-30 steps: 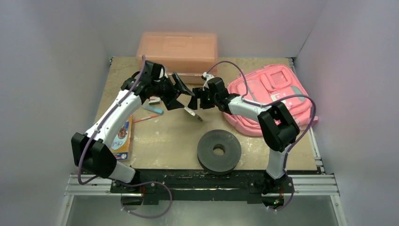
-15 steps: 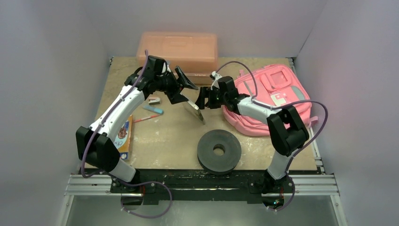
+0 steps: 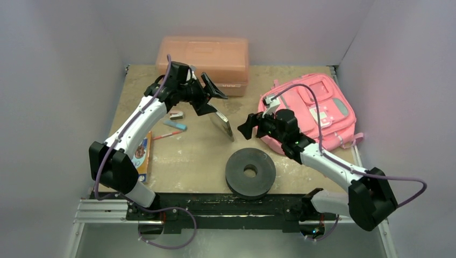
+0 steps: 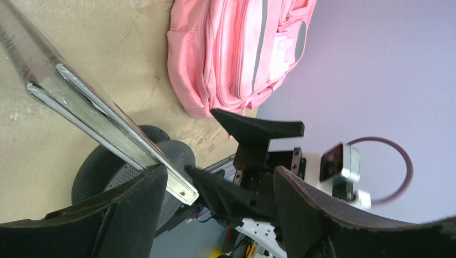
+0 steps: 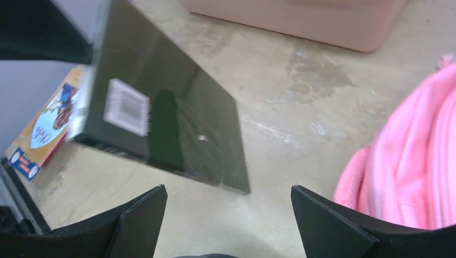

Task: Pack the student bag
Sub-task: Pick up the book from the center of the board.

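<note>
The student bag (image 3: pixel 314 107) lies flat at the right rear of the surface (image 3: pixel 188 156), front pockets up. The right hand (image 3: pixel 245 126) hovers just beside its near-left edge, fingers spread with nothing between them. Across from it, the left hand (image 3: pixel 212 101) is also apart. A thin black book (image 3: pixel 222 125) stands tilted, its upper end touching one finger (image 4: pixel 140 204) while the other finger (image 4: pixel 306 215) is well clear of it. Whether the book's lower edge meets the surface, I can't tell. A black ring (image 3: pixel 239 172) lies nearer, between the arms.
</note>
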